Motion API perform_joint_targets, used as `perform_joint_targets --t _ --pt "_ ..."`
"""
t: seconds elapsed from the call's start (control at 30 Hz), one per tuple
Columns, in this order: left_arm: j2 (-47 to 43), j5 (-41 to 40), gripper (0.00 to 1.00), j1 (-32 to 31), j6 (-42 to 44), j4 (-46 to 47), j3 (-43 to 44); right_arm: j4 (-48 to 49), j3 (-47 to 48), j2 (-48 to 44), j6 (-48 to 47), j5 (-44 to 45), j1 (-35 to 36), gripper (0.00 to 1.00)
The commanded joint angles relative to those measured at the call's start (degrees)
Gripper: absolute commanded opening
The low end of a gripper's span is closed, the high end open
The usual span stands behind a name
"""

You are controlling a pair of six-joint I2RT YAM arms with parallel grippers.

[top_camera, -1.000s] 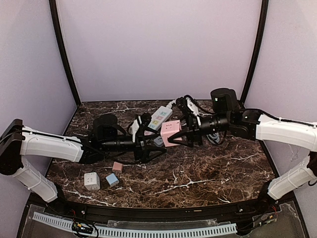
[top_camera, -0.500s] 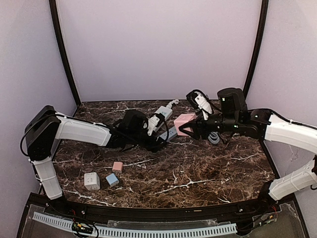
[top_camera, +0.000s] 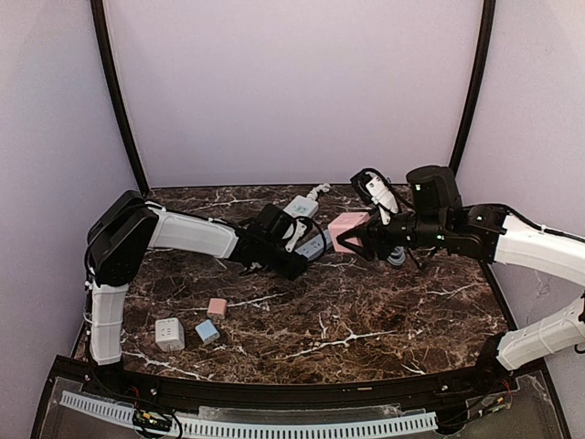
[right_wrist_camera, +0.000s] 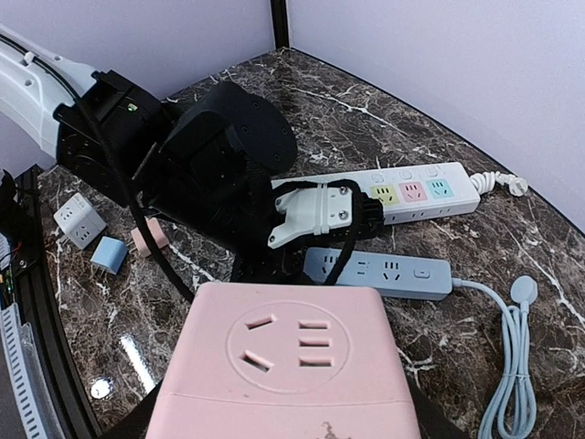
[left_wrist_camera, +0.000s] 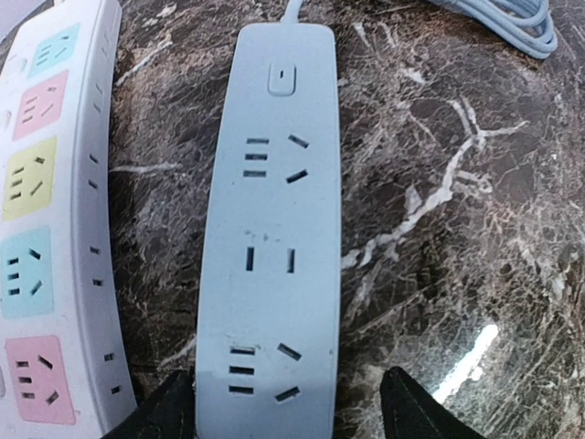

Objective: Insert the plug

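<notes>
Tabletop (top_camera: 384, 320) of dark marble pattern carries two power strips near the middle of its far edge. The white power strip (top_camera: 297, 208), with coloured sockets, lies closer to the far edge. The blue power strip (left_wrist_camera: 270, 256) lies just beside it on the near side, almost parallel.

The left claw (left_wrist_camera: 288, 416) hangs low over the end of the blue power strip that is opposite to its switch, with one finger on each long side. The jaws stand partly open, wider than the strip. On one side a clear band of marble shows between the finger (left_wrist_camera: 411, 416) and the strip. The other finger seems to be right at the strip's edge, but the picture cuts it off, so I cannot say if it touches. This claw has hold of nothing.

The right claw (top_camera: 364, 240) is closed on the pink cube adapter (right_wrist_camera: 288, 361) and holds it off the tabletop, near the switch end of the blue power strip, on the side of the right edge. The face toward the wrist camera shows socket holes; the prongs are hidden.

The blue cable (right_wrist_camera: 516, 366) lies looped toward the right edge. Near the front-left corner three pieces sit close together, well apart from the strips: a small white block (top_camera: 169, 334), a small blue block (top_camera: 207, 331) and a small pink block (top_camera: 217, 307).
</notes>
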Motion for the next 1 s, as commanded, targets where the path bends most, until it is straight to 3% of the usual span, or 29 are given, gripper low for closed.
perform_joint_targets --t 0.0,0.1,0.3,0.37,0.63,0.97 --pt "1.00 -3.01 0.68 0.31 -0.43 -4.51 2.59 1.85 -0.02 -0.68 0.26 -0.50 -0.27 0.00" --pt "1.82 -3.37 0.63 0.36 -0.42 -5.11 3.08 1.95 0.11 -0.55 0.24 -1.07 -0.27 0.00" --pt "1.88 -4.12 0.29 0.08 -0.70 -5.74 2.84 1.85 0.41 -0.26 0.50 -1.07 -0.26 0.00" --pt "1.66 -4.87 0.24 -0.38 -0.70 -5.89 2.53 1.66 0.63 -0.10 0.74 -0.82 -0.27 0.00" --pt "-3.29 -8.58 0.22 -4.49 -4.94 -7.28 -3.21 -2.67 2.04 0.88 4.72 2.22 -0.27 0.00" --pt "-11.80 -7.40 0.23 -10.97 -16.41 -7.28 -16.44 -12.10 4.60 2.95 6.03 0.78 -0.27 0.00"
